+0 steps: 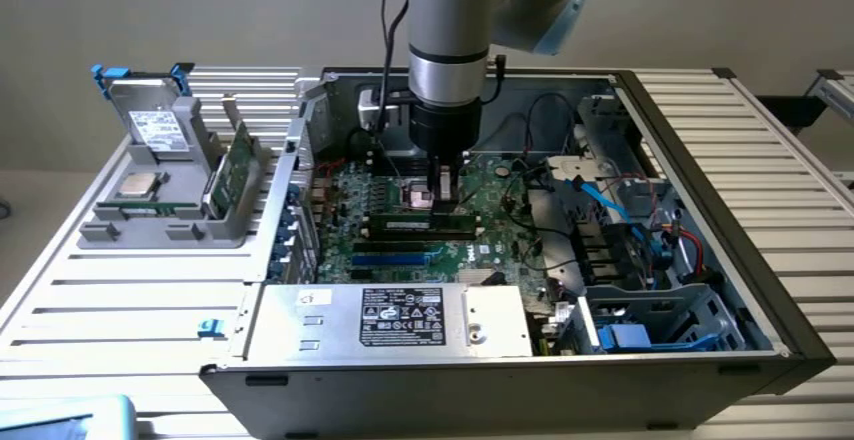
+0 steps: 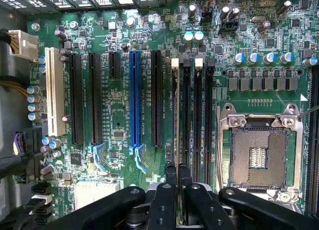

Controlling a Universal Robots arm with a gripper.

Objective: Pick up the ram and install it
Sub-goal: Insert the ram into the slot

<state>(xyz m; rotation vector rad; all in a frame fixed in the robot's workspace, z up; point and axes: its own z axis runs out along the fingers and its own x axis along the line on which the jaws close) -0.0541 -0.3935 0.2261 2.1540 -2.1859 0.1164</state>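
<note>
My gripper [image 2: 178,176] hangs low over the green motherboard [image 2: 119,120] inside the open computer case [image 1: 694,160]. Its two black fingers [image 2: 171,177] are shut on the ram [image 2: 177,115]. In the wrist view the ram is edge-on, a thin pale line running away from the fingertips. It stands along the memory slot with the white latch [image 2: 175,63], next to the other black memory slots [image 2: 198,115]. In the exterior view the gripper [image 1: 447,198] is just above the ram [image 1: 416,222], which lies lengthwise in the slot row.
The bare CPU socket [image 2: 256,152] lies beside the memory slots, and blue [image 2: 134,100] and black expansion slots on the other side. The power supply [image 1: 400,320] fills the case front, with cables and a drive cage [image 1: 654,310] at the exterior view's right. A grey holder [image 1: 160,210] outside carries a green board [image 1: 236,168].
</note>
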